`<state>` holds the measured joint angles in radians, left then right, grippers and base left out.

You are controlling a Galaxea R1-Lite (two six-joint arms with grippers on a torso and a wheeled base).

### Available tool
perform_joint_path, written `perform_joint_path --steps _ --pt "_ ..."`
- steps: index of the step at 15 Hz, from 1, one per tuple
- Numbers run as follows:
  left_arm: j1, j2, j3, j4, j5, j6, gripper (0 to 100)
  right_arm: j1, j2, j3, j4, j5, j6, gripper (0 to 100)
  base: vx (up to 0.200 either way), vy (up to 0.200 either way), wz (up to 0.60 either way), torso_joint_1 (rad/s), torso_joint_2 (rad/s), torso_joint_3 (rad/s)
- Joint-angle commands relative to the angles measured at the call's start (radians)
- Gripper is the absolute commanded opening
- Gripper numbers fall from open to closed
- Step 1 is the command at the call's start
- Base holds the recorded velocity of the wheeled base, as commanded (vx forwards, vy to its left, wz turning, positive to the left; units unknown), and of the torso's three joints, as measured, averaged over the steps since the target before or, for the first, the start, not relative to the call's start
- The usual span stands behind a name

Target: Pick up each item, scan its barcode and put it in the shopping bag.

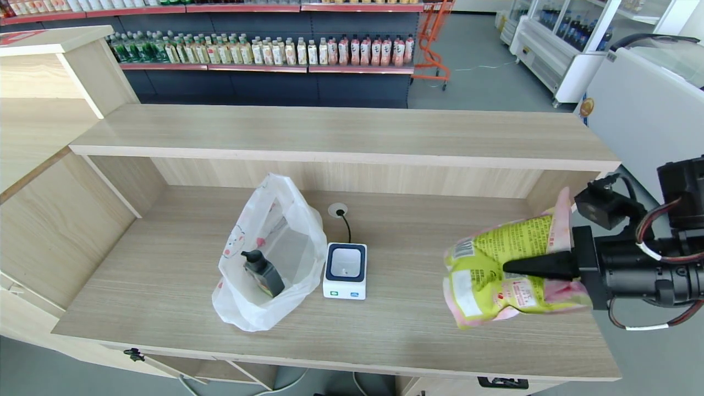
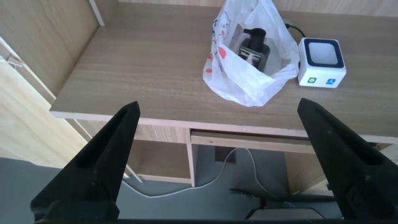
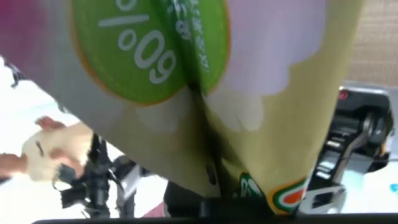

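On the counter, in the middle, sits a small white scanner with a dark frame around its glass top. A black cord runs from the back of the scanner to a round hole just behind it. Right next to the scanner, on its left, stands the white shopping bag with its mouth open. A dark pump bottle leans inside the bag. Well to the right of the scanner, the right gripper holds a green and pink snack pouch up above the counter. Its black fingers are pressed tight on the pouch, one finger lying across the side we can see. A stripy barcode shows on the end of the pouch nearest the scanner. The left gripper hangs out past the front edge of the counter, to the left of the scanner and closer to the robot. Its two fingers are spread wide apart with nothing between them.
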<state>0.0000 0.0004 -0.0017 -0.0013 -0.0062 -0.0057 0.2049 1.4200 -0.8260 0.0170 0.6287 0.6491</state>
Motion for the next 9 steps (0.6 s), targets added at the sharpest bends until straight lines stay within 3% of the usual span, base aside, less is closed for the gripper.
perform_joint_path --steps 1,4,9 --pt "0.000 0.000 0.000 0.000 0.000 0.000 100 0.068 -0.039 -0.156 0.244 -0.139 0.242 0 0.000 0.000 0.00 0.000 0.00 0.000" --pt "0.000 0.000 0.000 0.000 0.000 0.000 100 0.126 -0.029 -0.167 0.308 -0.199 0.475 0 0.000 0.000 0.00 0.000 0.00 0.000" --pt "0.000 0.000 0.000 0.000 0.000 0.000 100 0.126 -0.042 -0.157 0.307 -0.199 0.489 0 0.000 0.000 0.00 0.000 0.00 0.000"
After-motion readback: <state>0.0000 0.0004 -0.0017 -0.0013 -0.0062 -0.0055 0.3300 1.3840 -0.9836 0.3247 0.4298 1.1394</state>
